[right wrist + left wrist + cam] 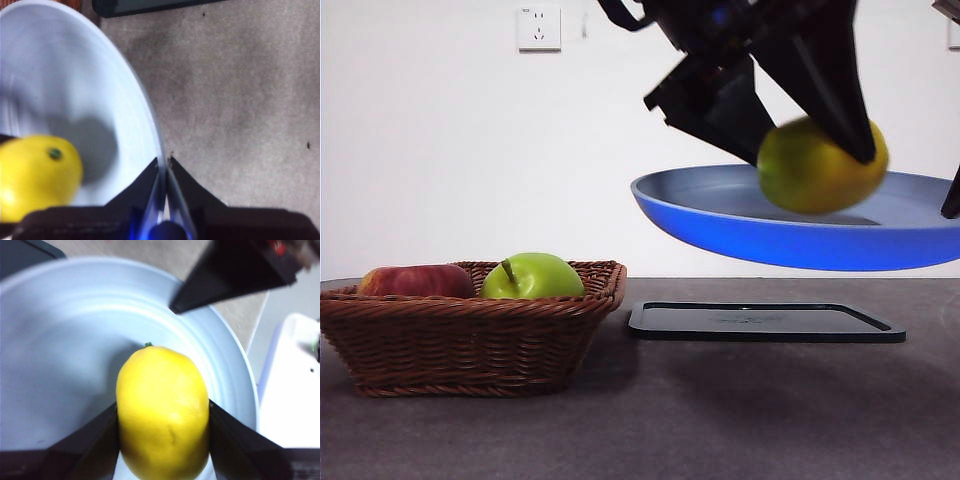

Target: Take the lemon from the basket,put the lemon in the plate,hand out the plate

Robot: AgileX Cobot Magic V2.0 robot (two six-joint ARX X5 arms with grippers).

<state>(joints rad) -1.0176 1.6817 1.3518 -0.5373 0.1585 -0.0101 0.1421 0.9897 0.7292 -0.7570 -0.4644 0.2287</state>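
Lemon (162,412) is pinched between the left gripper (163,415) jaws, one black jaw pressed against each side, so it's clearly held and not loose. It hangs just over the inside of the plate (65,350), toward the rim. In the front view the lemon (822,165) looks a bit blurry, so I can't really say if its underside touches the plate (740,225) or sits barely above it.

The plate itself is up in the air, well above the counter (640,420), tilted slightly. The right gripper (164,172) has its jaws squeezed together on the plate's edge (150,130), rim sandwiched between them. From that wrist camera you can also see the lemon (37,175) over the pale blue inside, with its little green stem dot facing the camera and its shadow falling on the plate.

Down on the counter, nearest the front camera, is the wicker basket (470,340) on the left. It's got a green apple (532,277) with a stem and a red apple (415,281) in it, side by side. A bit further back and to the right lies a flat black tray (765,322), roughly under the raised plate. Behind it all there's a white wall with a power socket (539,28) up high.
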